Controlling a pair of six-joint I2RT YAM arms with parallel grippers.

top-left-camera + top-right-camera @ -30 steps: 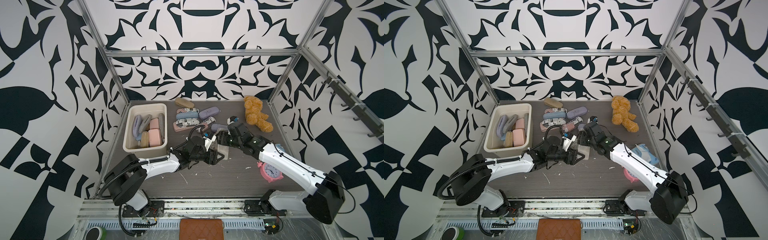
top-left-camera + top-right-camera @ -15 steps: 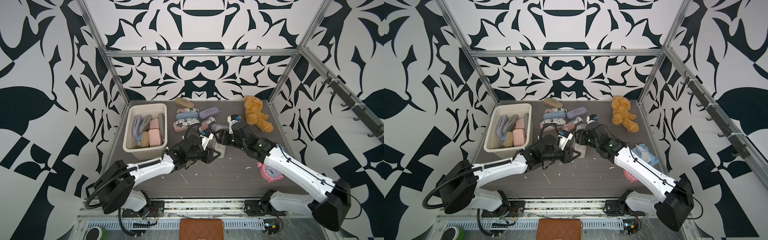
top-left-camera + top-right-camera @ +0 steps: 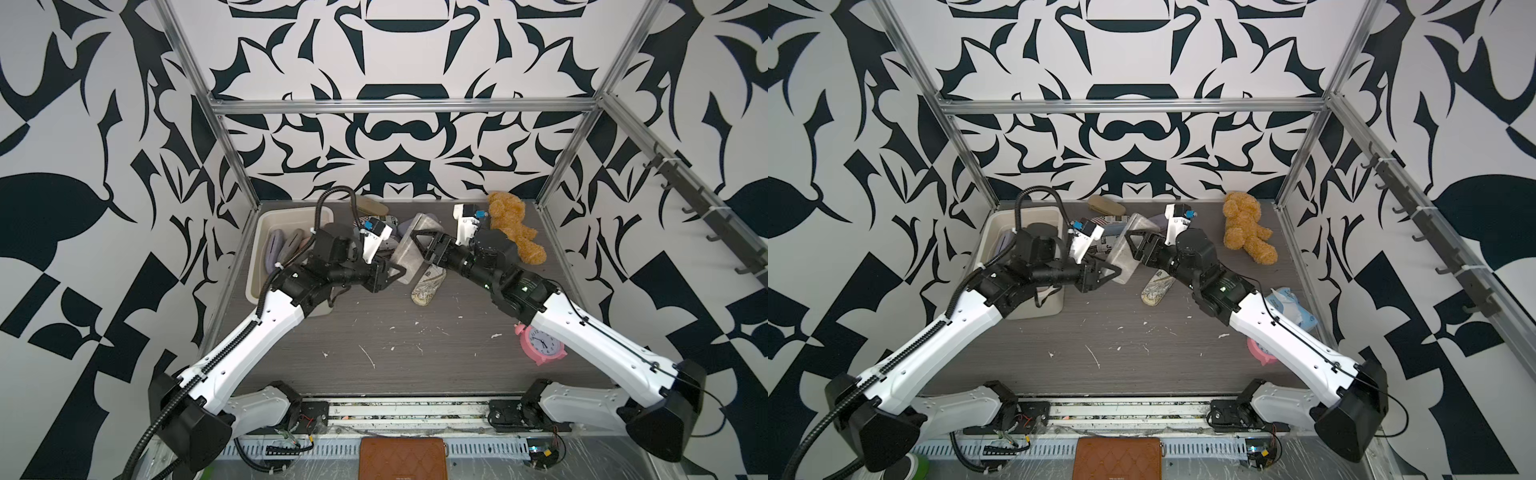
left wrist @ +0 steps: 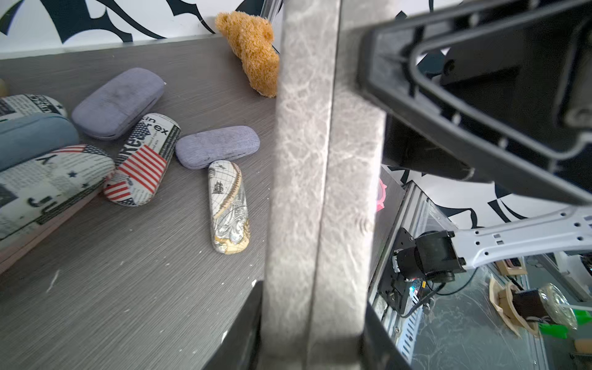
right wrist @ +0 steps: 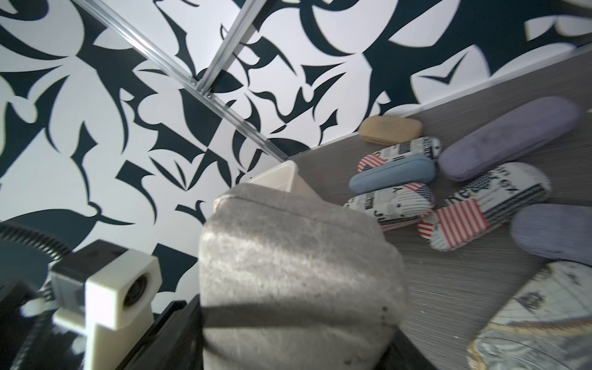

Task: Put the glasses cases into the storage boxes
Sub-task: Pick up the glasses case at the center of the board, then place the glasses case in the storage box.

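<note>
Both top views, left to right: cream storage box (image 3: pixel 291 210) at the left edge of the table (image 3: pixel 395 374), a few glasses cases (image 3: pixel 274 249) inside — left gripper (image 3: pixel 397 271) clamped on one end of a grey case (image 3: pixel 409 259), held clear of the table, tilted; right gripper (image 3: pixel 424 249) grasping its other end. Underneath, map-print case (image 3: pixel 426 286) flat on the table, outside the box.

We stretch both arms inward, forearms converging toward centre. Our left pincer (image 3: pixel 397 272) clamps nearer end of grey case (image 3: pixel 406 255); our right pincer (image 3: pixel 419 249) clamps its farther end. Pincers face each other.
</note>
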